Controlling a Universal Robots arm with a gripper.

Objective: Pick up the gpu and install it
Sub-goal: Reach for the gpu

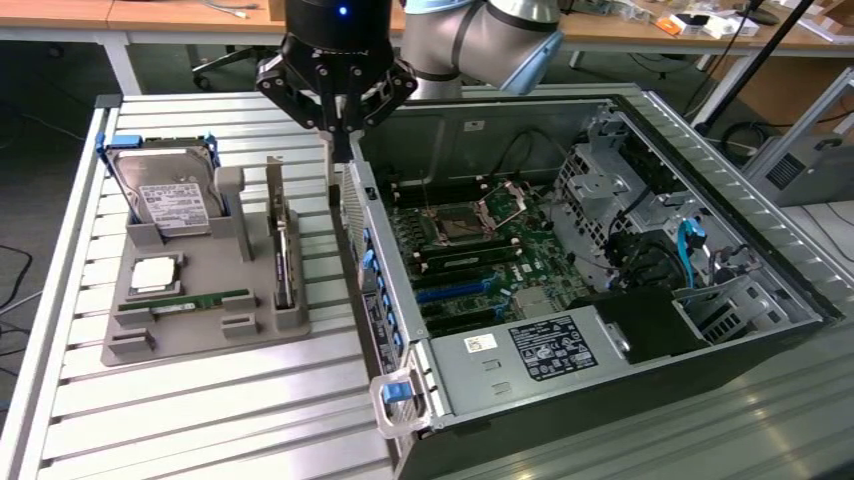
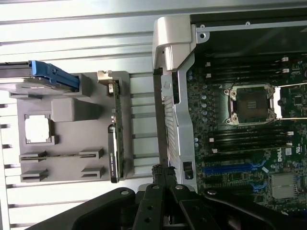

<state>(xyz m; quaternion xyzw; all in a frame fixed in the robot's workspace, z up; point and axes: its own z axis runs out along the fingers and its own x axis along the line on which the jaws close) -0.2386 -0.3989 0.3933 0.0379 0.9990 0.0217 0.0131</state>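
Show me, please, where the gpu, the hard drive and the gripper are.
gpu (image 1: pixel 283 262): exterior view, middle of the card's upper edge.
hard drive (image 1: pixel 175 207): exterior view, its white label.
gripper (image 2: pixel 161 170): wrist view, at its shut fingertips.

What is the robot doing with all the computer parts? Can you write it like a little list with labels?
fingers: shut, holding nothing, up near the computer case's edge beside the tray
gpu: standing on its edge in the gray tray, not picked up yet
hard drive: leaning in the tray's far end
RAM stick: lying flat in the tray
computer case: open, with the motherboard showing
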